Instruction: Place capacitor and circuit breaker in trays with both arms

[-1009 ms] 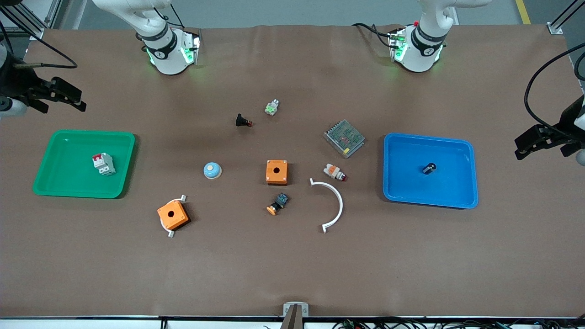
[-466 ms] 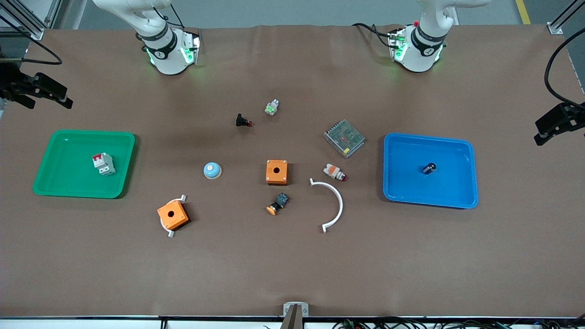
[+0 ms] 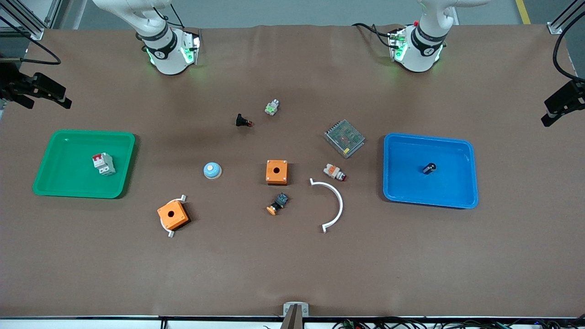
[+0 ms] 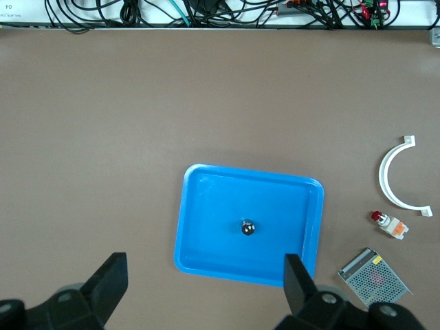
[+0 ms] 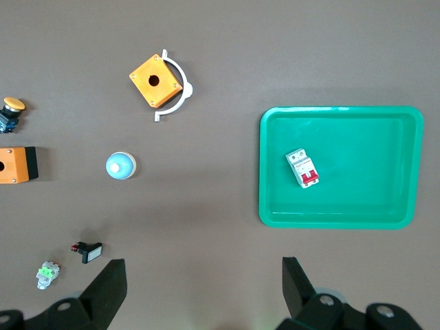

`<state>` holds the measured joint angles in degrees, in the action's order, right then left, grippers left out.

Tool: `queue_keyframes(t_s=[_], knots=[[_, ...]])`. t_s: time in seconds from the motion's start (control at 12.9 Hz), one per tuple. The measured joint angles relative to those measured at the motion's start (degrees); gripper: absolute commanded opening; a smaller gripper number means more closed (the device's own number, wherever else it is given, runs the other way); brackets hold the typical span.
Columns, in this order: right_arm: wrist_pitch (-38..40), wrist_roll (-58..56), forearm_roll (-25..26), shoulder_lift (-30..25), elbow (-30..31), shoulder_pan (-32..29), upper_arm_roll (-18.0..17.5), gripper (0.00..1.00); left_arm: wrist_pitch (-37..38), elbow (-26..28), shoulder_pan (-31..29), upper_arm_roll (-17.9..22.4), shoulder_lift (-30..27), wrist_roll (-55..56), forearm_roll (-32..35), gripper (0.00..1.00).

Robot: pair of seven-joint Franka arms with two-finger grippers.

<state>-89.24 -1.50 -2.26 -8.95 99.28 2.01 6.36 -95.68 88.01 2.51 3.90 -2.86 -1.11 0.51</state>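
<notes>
Left wrist view: left gripper (image 4: 203, 285) open; front view crops it.

- A wide table (image 3: 292, 274) fills the front view, covered edge to edge with a plain matte brown sheet (image 3: 502, 256).
- The sheet shows a faint crease near the arm bases' edge of the table.
- A grey floor (image 3: 292, 11) lies past that edge, with a yellow line (image 3: 523, 11) painted on it at one corner.
- Aluminium frame posts (image 3: 561, 20) stand at the two corners there.
- Black cables (image 4: 206, 10) run along a white rail at the table edge nearest the front camera.
- Light falls evenly, with soft shadows.
</notes>
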Motion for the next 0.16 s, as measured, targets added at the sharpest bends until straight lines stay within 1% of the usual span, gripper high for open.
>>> queue_keyframes(t_s=[0.16], knots=[[0.0,0.0,0.0,0.0,-0.23,0.0,0.0,1.0,-0.7,1.03,0.1,-0.02,-0.49,0.0,0.0,1.0]])
